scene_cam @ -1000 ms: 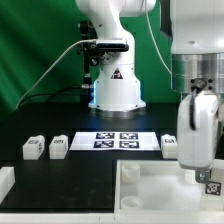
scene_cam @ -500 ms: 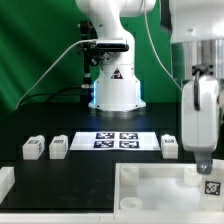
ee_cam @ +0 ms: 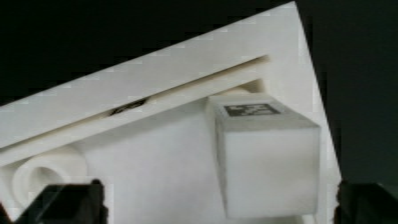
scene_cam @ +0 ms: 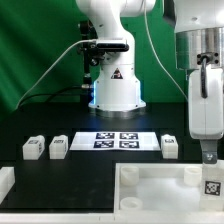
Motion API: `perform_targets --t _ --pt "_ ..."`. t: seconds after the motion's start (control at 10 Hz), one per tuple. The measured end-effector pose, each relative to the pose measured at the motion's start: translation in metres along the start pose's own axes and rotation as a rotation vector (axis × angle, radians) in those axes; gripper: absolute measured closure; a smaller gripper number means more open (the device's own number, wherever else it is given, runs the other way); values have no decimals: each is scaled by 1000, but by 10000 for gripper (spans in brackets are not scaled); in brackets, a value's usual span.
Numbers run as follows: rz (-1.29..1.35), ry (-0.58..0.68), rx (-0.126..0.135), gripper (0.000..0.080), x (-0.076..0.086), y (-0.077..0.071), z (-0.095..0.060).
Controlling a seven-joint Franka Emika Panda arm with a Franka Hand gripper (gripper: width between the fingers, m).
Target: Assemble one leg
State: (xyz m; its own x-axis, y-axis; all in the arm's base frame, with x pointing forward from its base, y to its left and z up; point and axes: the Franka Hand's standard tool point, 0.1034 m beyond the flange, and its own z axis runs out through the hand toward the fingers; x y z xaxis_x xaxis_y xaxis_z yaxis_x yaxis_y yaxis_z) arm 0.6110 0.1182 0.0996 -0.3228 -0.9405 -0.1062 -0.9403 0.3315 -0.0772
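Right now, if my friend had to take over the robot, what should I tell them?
The tool is open and holds nothing. It hangs right above one leg, which stands upright on the big white panel at the exterior view's right.
Three more legs wait on the black table: two at the exterior view's left, one right of the marker board.
Done: the leg stands in the panel's corner.
Left: just back the tool away.

A green backdrop (scene_cam: 40,40) hangs behind a black table (scene_cam: 90,165).
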Motion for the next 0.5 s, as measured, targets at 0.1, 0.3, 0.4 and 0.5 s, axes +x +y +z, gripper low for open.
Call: perform_targets --t 0.1,0.3,0.4,0.5 --pt "0 1 -1 151 0 0 1" --pt "-1 2 -2 151 0 1 1" --pt "-1 2 -2 151 0 1 2" --pt "-1 3 -2 151 0 1 2"
